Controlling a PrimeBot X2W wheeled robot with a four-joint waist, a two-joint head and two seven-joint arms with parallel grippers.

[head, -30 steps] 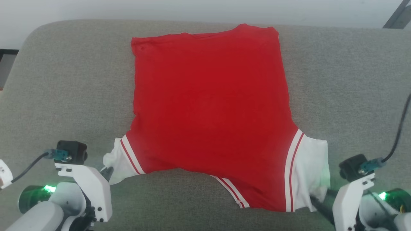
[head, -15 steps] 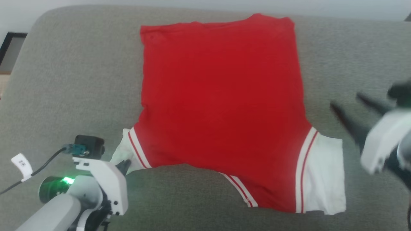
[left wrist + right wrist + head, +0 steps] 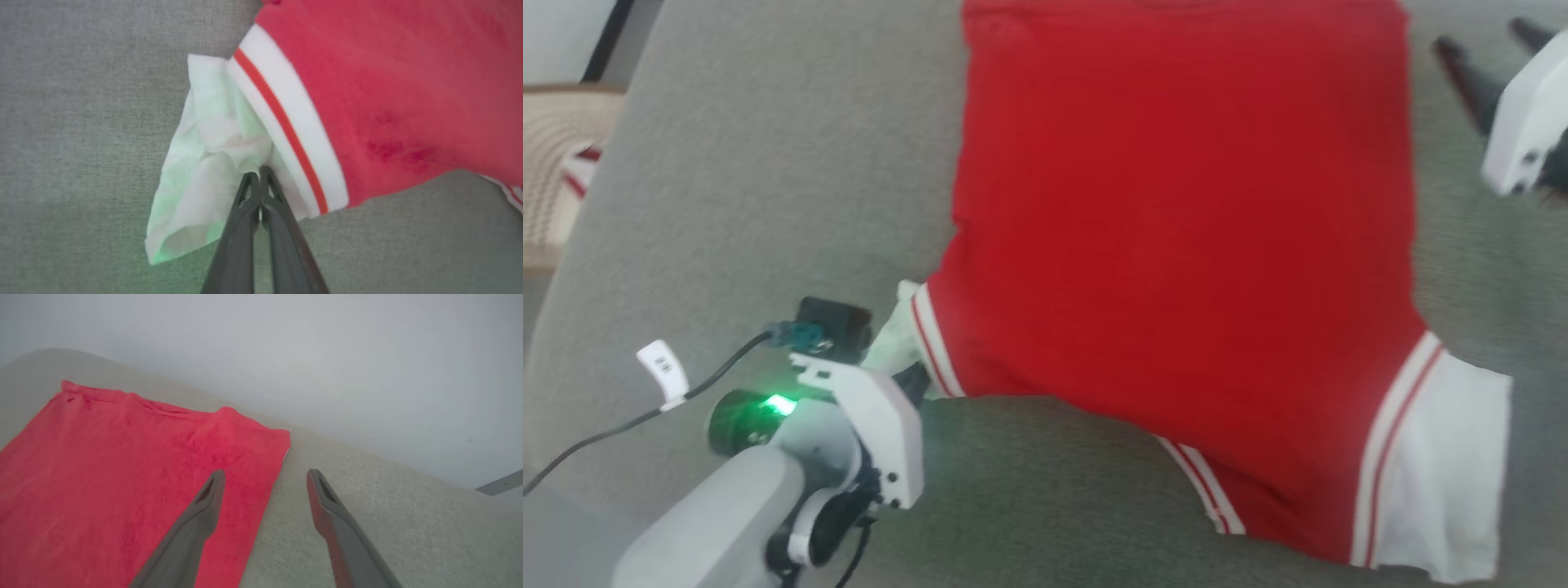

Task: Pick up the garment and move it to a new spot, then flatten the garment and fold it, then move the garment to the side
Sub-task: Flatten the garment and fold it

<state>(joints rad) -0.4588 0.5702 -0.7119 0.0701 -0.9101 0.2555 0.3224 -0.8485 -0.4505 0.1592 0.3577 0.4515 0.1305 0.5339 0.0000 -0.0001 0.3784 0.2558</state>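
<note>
The garment (image 3: 1176,204) runs off the top of the head view, far edge lost. The right gripper (image 3: 1480,34) is blurred and clipped by the right edge. The basket (image 3: 547,163) at far left is cut off, its contents too blurred to tell

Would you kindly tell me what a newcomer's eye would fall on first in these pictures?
The bright red garment spread flat across the grey cushion dominates the head view. At its near left corner, the left gripper is shut on the crumpled white cuff. The right gripper hovers open by the garment's far right edge.
</note>
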